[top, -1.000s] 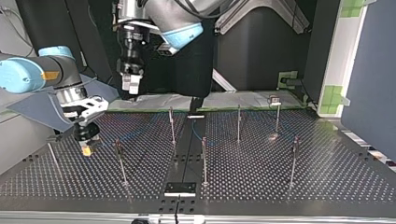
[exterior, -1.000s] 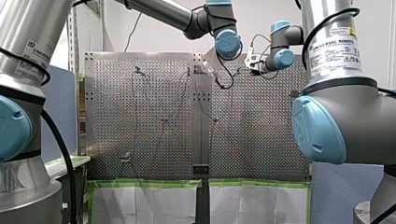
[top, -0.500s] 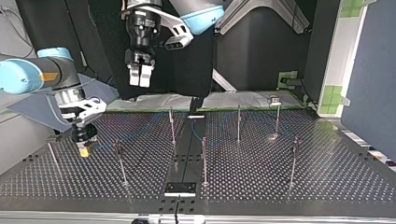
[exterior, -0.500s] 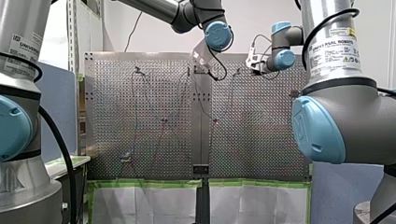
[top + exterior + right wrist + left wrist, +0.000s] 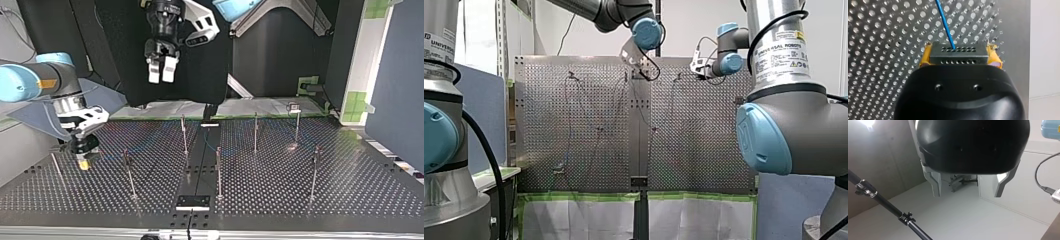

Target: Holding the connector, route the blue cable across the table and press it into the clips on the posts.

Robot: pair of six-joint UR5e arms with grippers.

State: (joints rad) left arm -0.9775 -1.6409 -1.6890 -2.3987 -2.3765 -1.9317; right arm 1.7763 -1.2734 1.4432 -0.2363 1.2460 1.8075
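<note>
Yellow-padded right end effector point(image 5: 83, 162) clamps connector point(image 5: 958, 55), low

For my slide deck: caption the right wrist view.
My right arm's yellow-padded jaws clamp the grey connector, blue cable leading away over the perforated table.

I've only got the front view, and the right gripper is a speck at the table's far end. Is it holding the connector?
Observer: Yes. In the right wrist view the right gripper has its yellow pads shut on the grey rectangular connector, and the thin blue cable runs ahead from it.
Operator: And the left gripper?
Observer: The left wrist view shows the left gripper with its metal fingers apart and nothing between them.
Operator: How low is the right one?
Observer: In the top view it hangs just above the perforated metal table, beside a thin metal post at that view's left.
</note>
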